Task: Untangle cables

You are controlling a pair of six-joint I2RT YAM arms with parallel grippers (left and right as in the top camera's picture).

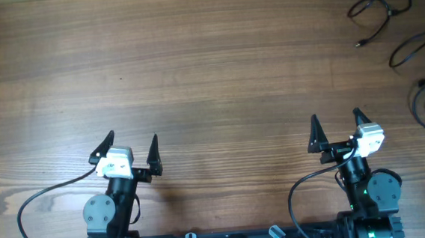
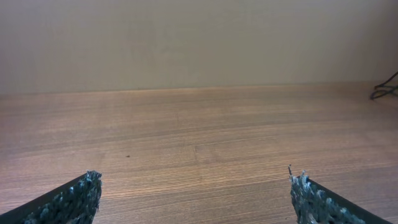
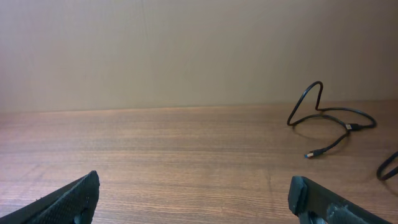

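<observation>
Wood grain runs side to side across the table (image 1: 209, 67) in the overhead view, warm brown and evenly lit. We see the cables (image 1: 410, 42) at its far right corner: three thin black loops that lie apart from one another as far as the frame shows, two of them running off the right edge. Both arms (image 1: 106, 209) sit at the near edge. The left gripper (image 1: 132, 136) and the right gripper (image 1: 334, 115) point toward the far side, each with its jaws spread wide and nothing between them. Both are well apart from the cables, the right one nearer. A thicker black wire (image 1: 24, 207) curves from each arm over the wood.

From the left wrist we look low along the table to a plain beige wall (image 2: 199, 37) at its far edge. The fingers (image 2: 68, 202) stand wide apart at the bottom corners. A bit of cable shows at the right edge, near the wall.

From the right wrist the same wall closes the view, and the jaws again stand wide. One cable arches up off the wood and loops back flat, its light tip (image 3: 309, 155) toward us. Another loop cuts the right edge.
</observation>
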